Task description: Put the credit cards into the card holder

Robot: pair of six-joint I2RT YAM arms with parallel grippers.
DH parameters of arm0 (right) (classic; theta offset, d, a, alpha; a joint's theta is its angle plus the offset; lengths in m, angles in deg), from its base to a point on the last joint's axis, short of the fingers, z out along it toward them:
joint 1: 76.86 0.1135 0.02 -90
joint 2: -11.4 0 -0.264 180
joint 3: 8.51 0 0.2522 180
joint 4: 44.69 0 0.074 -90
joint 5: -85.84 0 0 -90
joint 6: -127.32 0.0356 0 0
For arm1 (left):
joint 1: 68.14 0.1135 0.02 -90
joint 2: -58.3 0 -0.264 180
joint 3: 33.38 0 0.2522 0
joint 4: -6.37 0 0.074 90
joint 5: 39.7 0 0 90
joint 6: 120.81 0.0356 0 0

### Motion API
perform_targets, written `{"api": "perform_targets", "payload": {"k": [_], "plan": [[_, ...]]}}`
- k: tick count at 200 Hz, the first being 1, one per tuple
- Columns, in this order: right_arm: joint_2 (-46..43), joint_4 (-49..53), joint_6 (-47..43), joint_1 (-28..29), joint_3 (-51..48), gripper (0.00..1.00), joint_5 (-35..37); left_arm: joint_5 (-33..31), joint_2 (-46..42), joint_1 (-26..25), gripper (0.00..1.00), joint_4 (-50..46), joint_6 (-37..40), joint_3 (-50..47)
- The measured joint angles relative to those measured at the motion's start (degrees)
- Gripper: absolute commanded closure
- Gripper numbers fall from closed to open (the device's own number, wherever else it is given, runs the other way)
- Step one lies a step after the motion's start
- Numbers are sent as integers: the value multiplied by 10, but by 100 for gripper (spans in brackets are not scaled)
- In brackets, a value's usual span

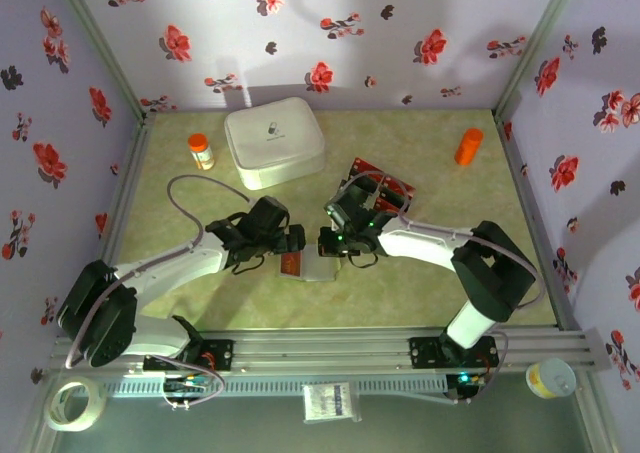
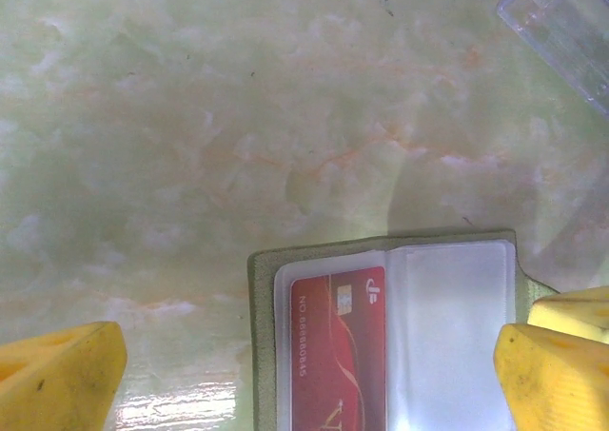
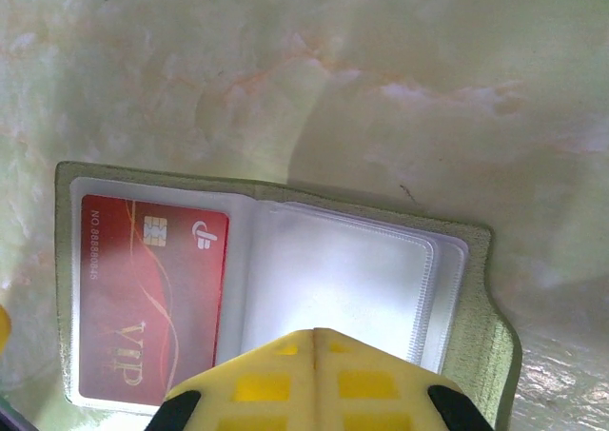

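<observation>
The olive-green card holder (image 1: 312,269) (image 2: 255,336) (image 3: 497,355) lies open on the table between both grippers. A red credit card (image 1: 291,264) (image 2: 338,355) (image 3: 147,288) sits in its left clear pocket, and the right clear pockets (image 3: 333,274) hold nothing. My left gripper (image 1: 290,241) (image 2: 309,374) is open, its yellow fingers (image 2: 67,379) on either side of the holder. My right gripper (image 1: 335,243) (image 3: 319,336) is shut on nothing, its tip over the near edge of the empty pockets. More red and black credit cards (image 1: 380,185) lie in a clear plastic box behind the right gripper.
A big white rounded box (image 1: 273,141) stands at the back, with an orange-capped bottle (image 1: 201,151) to its left. An orange cylinder (image 1: 468,145) stands at the back right. The clear plastic box (image 2: 561,22) lies just beyond the holder. Flowered walls enclose the table.
</observation>
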Motion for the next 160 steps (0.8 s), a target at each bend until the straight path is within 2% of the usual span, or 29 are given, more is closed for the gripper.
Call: {"api": "perform_targets", "payload": {"k": [33, 103, 160], "plan": [[-3, 0, -9, -6, 0, 100, -1, 0, 0, -16, 1, -3, -2, 18], [3, 3, -19, -25, -8, 100, -7, -5, 27, -61, 18, 9, -13, 35], [29, 0, -24, -25, -7, 100, -19, -12, 87, -94, 15, 25, -24, 33]]}}
